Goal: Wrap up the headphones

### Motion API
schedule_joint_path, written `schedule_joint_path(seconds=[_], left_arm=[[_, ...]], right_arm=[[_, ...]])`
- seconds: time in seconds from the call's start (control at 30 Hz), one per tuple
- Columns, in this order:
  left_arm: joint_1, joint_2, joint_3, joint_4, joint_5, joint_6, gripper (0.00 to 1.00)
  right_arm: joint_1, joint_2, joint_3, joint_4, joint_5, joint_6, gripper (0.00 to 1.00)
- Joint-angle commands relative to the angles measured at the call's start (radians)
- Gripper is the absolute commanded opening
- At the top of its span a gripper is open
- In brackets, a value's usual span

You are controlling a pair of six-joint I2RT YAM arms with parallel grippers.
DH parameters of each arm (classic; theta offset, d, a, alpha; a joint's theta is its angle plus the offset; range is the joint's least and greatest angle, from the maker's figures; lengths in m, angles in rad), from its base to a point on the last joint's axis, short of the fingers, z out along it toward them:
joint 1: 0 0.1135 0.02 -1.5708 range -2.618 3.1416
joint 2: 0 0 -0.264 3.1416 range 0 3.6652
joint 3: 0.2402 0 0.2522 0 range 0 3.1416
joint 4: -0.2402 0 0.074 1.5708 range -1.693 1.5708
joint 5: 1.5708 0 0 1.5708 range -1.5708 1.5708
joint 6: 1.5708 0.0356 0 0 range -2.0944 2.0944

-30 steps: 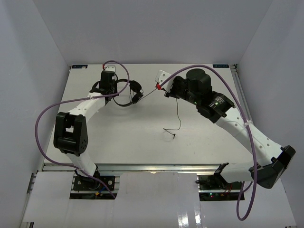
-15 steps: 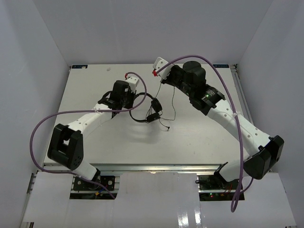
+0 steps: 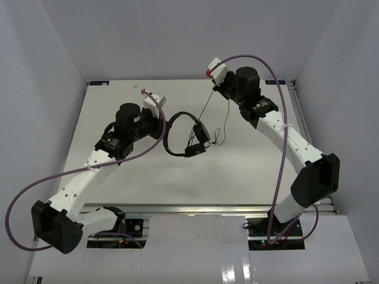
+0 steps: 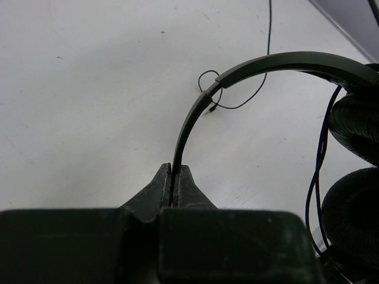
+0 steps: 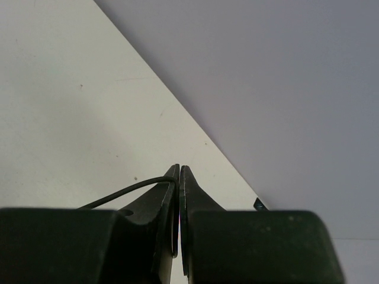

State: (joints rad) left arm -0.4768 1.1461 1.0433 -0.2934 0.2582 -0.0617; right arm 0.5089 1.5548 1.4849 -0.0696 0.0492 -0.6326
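The black headphones (image 3: 188, 131) hang over the middle of the table, their two earcups (image 4: 354, 125) stacked to the right of the thin headband (image 4: 195, 112). My left gripper (image 3: 163, 123) is shut on the headband's left end (image 4: 176, 167). From the earcups the thin cord (image 3: 204, 109) runs up and back to my right gripper (image 3: 213, 89), whose fingers are shut on it (image 5: 179, 173), with the cord (image 5: 127, 189) leaving to the left. A loose loop of cord (image 3: 219, 135) and the small plug (image 4: 208, 109) trail near the table.
Thick purple robot cables (image 3: 278, 127) arc over both arms. The table's back edge (image 3: 177, 81) and the grey back wall (image 5: 284, 89) lie close behind my right gripper. Side walls stand to the left and right of the table (image 3: 148, 177).
My left arm carried the headphones to the right, toward the table's middle. My right gripper moved back and to the right, drawing the cord out into a taut line.
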Motion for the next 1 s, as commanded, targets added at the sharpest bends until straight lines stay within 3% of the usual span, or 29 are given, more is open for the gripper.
schedule_joint_path(seconds=[0.0,0.3,0.4,0.53,0.67,0.73,0.97], left_arm=[[-0.009,-0.038,0.047,-0.016,0.159,-0.074,0.00],[-0.009,-0.036,0.155,0.071,0.182,-0.232,0.00],[-0.009,-0.020,0.220,0.114,0.127,-0.298,0.00],[-0.009,0.048,0.354,0.146,0.091,-0.376,0.00],[-0.009,0.119,0.495,0.148,0.047,-0.430,0.00],[-0.009,0.149,0.572,0.148,0.026,-0.459,0.00],[-0.009,0.270,0.775,0.108,-0.044,-0.502,0.00]], right_arm=[[-0.047,0.032,0.043,0.053,-0.058,0.097,0.08],[-0.104,0.058,-0.028,0.025,-0.314,0.299,0.08],[-0.128,0.066,-0.112,0.070,-0.552,0.446,0.08],[-0.134,0.091,-0.203,0.237,-0.851,0.638,0.08],[-0.126,0.133,-0.252,0.548,-1.061,1.004,0.08],[-0.114,0.165,-0.261,0.724,-1.096,1.126,0.08],[-0.017,0.288,-0.230,1.018,-1.144,1.420,0.08]])
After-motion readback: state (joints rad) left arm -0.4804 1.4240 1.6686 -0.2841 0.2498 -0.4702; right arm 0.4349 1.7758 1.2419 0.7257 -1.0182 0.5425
